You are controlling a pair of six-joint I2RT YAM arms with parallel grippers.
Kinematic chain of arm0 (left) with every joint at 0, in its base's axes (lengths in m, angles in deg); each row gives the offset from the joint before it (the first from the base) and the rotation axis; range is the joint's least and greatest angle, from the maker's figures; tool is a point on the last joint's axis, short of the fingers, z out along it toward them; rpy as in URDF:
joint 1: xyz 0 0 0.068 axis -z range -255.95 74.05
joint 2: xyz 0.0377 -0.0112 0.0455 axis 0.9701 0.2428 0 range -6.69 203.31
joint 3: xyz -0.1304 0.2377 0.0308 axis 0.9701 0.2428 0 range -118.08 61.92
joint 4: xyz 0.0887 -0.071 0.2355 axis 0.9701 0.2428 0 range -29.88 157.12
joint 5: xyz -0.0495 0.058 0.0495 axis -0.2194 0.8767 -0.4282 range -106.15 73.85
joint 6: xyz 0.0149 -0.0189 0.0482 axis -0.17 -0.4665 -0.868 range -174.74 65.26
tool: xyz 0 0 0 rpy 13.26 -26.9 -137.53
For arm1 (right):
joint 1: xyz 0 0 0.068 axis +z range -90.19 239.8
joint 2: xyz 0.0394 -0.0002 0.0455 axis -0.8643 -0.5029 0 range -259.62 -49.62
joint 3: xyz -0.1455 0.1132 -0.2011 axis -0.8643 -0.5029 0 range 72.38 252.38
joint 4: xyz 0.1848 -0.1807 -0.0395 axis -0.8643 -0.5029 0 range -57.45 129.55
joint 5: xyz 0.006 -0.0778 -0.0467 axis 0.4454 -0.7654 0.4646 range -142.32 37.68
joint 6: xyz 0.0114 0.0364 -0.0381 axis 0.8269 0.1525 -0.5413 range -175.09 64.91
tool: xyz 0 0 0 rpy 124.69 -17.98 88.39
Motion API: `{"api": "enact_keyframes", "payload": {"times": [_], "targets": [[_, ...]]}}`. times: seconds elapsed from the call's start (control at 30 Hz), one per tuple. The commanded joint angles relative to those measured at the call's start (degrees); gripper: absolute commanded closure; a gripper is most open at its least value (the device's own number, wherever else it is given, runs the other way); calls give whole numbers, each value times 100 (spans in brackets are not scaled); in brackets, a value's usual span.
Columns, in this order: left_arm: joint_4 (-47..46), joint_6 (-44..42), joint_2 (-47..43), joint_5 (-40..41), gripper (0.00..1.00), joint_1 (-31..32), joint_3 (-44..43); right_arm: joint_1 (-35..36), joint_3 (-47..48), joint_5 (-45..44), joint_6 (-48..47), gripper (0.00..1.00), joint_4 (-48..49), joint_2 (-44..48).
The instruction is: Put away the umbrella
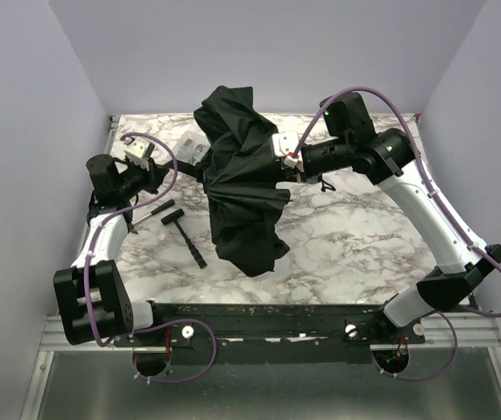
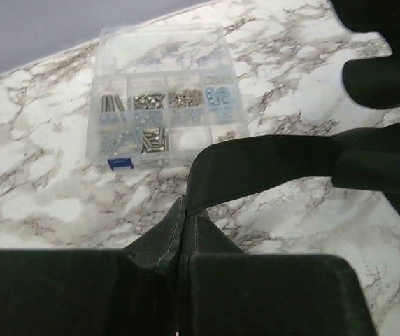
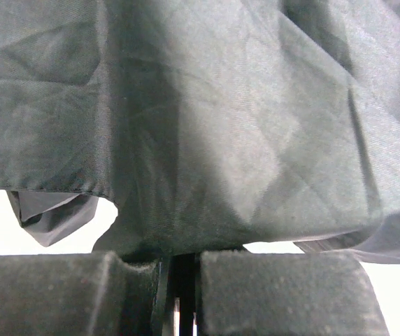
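From above, the dark grey-green folding fabric umbrella (image 1: 242,201) hangs half-open over the middle of the marbled bench (image 1: 347,236). At the left wrist, your left tool (image 2: 182,257) is pinched shut on its black strap (image 2: 256,164), so pull gently. At the right wrist, the right tool (image 3: 179,262) clamps the canopy (image 3: 242,126); gather cloth without tearing.

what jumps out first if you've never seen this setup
A crumpled black fabric folding umbrella sprawls over the middle of the white marble-patterned table. The left end effector and the right end effector pinch its fabric from opposite sides. A clear plastic compartment box of screws sits at the far left.
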Motion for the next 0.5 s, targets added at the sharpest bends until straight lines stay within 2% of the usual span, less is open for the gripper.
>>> {"api": "enact_keyframes", "payload": {"times": [0.0, 0.47], "targets": [[382, -156, -262, 551, 100, -92, 71, 45, -113, 272, 283, 100, 818, 460], [451, 14, -1590, 1124, 100, -156, 1031, 45, -1399, -875, 875, 100, 2044, 1188]]}}
